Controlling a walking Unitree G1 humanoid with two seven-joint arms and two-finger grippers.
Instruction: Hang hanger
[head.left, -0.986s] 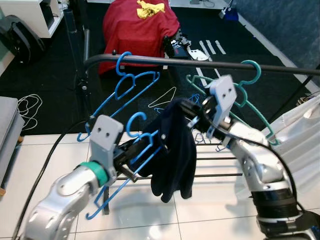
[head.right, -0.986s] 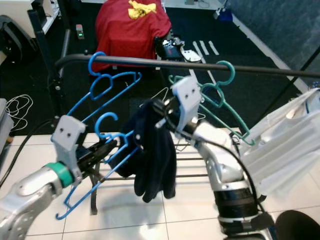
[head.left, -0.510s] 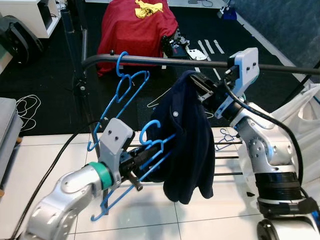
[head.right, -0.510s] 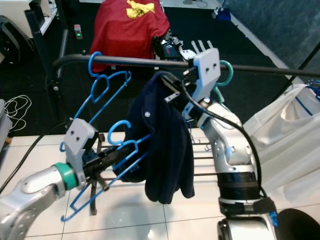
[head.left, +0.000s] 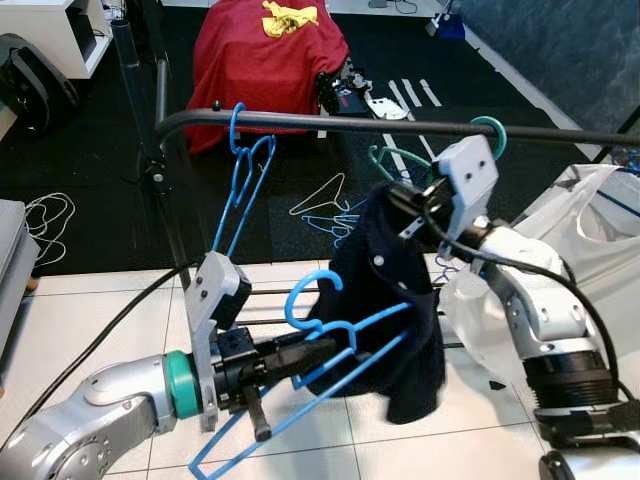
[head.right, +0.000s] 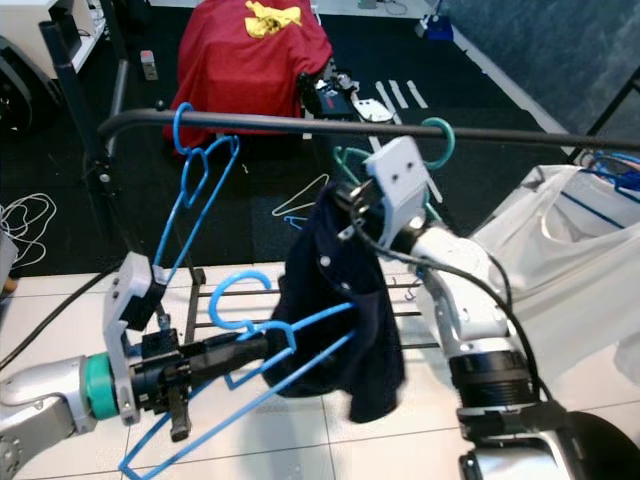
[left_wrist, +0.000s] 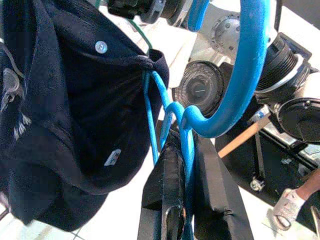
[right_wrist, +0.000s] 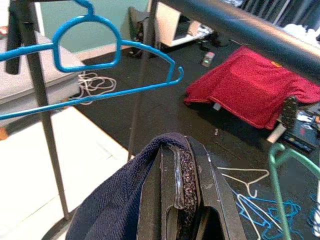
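A black rail (head.left: 400, 125) spans the upper frame. Mid-frame, the right claw (head.left: 400, 208) pinches a navy shirt (head.left: 390, 300) up so the left claw (head.left: 300, 355), pinching the blue hanger (head.left: 345, 335), can apparently thread it.

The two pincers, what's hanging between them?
In the left eye view, a dark navy garment hangs between the left pincer, shut on the blue hanger, and the right pincer, which pinches its top.

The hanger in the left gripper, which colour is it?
Bright blue hanger, clearest in the left wrist view.
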